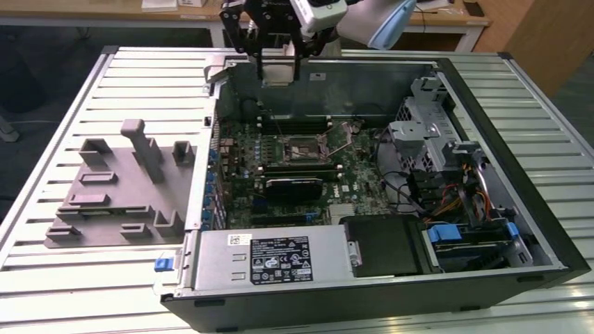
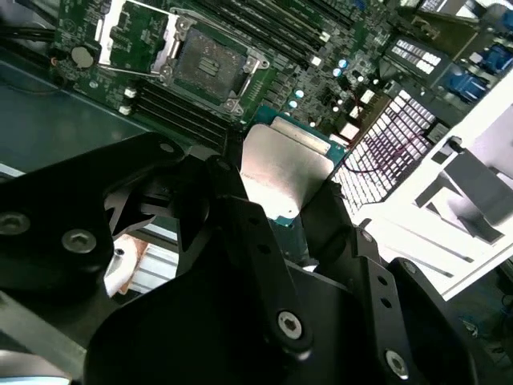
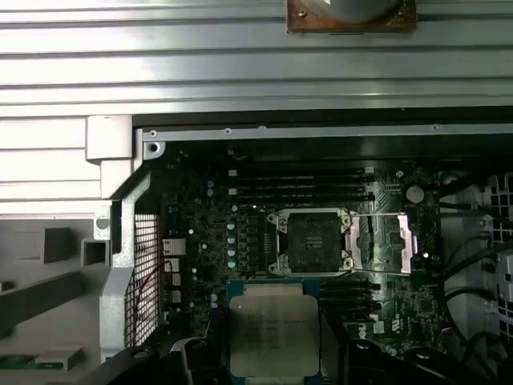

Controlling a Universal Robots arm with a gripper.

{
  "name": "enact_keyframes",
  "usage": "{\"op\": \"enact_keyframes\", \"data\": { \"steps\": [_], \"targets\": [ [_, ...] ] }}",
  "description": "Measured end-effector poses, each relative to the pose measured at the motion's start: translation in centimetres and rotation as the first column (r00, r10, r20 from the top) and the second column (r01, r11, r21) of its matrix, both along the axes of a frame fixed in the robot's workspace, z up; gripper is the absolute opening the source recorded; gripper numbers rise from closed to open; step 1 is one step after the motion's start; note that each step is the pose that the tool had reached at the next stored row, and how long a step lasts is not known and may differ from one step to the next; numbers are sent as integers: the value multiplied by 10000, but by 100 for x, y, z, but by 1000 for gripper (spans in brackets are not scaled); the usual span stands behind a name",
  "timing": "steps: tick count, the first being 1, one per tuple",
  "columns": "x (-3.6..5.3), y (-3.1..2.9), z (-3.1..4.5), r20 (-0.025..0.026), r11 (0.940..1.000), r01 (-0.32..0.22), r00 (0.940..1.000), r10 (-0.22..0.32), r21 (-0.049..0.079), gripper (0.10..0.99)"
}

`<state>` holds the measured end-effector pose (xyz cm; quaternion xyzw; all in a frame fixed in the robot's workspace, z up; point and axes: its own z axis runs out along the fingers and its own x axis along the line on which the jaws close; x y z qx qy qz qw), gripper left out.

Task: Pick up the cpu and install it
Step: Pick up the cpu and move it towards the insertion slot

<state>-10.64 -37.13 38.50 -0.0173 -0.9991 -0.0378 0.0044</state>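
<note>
Slatted metal counter (image 1: 55, 90) carrying an open computer case (image 1: 524, 167), centre of the exterior view. Inside, green motherboard (image 1: 243, 156) with bare socket (image 3: 313, 241) mid-board. At top centre of the exterior view, over the case's far wall, hand (image 1: 278, 64) clamped on the cpu (image 2: 284, 172), edges gripped, well apart from the socket.

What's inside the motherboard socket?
The socket looks empty, its retention frame flipped open beside it. Nothing covers it. The cpu is clamped in the gripper, away from it.

Silver-grey cpu (image 3: 273, 337) with greenish rim, green motherboard (image 2: 92, 80), pale grey ribbed table (image 1: 74, 292).
</note>
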Motion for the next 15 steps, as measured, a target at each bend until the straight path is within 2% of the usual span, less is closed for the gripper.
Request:
{"op": "enact_keyframes", "data": {
  "steps": [8,15],
  "targets": [
    [41,2,-10,0,10000,1,10000,-1,0,541],
    [60,2,-104,0,10000,1,10000,-1,0,541]
  ]
}}
